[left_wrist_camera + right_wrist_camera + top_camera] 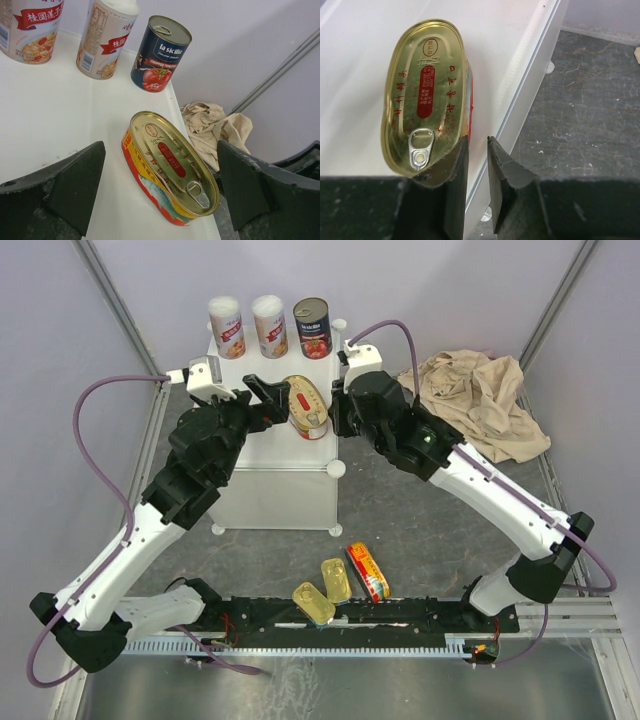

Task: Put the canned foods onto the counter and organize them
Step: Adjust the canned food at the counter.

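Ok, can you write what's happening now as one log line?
left tool open, aimed at oblong fish tin | right tool shut beside tin, empty | tin flat on counter, near its right edge

My left arm (120, 550) and right arm (505, 502), white links, black joints, a purple cable (110, 383) looping off each wrist, my fingers (65, 190) dark, matte, wedge-shaped.

My left arm (185, 475) and right arm (455, 465) both reach forward, angling in toward each other. Left hand (160, 152) gapes wide. Right hand (477, 144) has its fingers pinched nearly together, a slit between.
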`<state>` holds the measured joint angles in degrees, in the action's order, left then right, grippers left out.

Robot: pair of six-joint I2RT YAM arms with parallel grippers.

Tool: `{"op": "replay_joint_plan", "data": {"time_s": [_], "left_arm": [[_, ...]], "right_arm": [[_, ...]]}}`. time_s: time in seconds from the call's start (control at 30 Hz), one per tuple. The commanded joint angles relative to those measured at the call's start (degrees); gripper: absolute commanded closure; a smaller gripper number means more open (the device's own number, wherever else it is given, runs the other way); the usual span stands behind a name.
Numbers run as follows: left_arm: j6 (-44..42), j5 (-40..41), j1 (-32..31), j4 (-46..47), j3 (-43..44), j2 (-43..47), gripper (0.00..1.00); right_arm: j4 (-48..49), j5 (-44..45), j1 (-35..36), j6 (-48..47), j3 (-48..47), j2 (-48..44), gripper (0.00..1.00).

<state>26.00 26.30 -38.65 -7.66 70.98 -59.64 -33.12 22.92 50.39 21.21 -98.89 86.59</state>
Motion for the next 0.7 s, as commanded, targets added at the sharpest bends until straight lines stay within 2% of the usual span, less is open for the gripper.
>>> {"op": "replay_joint_plan", "data": {"time_s": [0.0,0.43,0.67], "left_arm": [[1.35,-1.04,-0.10,0.37,0.64,1.96,0.02],[-0.16,0.09,-0.11,1.42,-2.16,2.59,0.02],[-2.90,-3.81,-0.11,1.01,-1.79,1.81,0.01]], "right_arm": [[4.26,-2.33,-0.64,1.31,-1.50,1.35,0.71],[5.47,-6.96,-0.65,2.73,-5.82,8.23,0.73],[5.91,-7.39,-0.68,2.59,-8.88,11.36,0.72]]}}
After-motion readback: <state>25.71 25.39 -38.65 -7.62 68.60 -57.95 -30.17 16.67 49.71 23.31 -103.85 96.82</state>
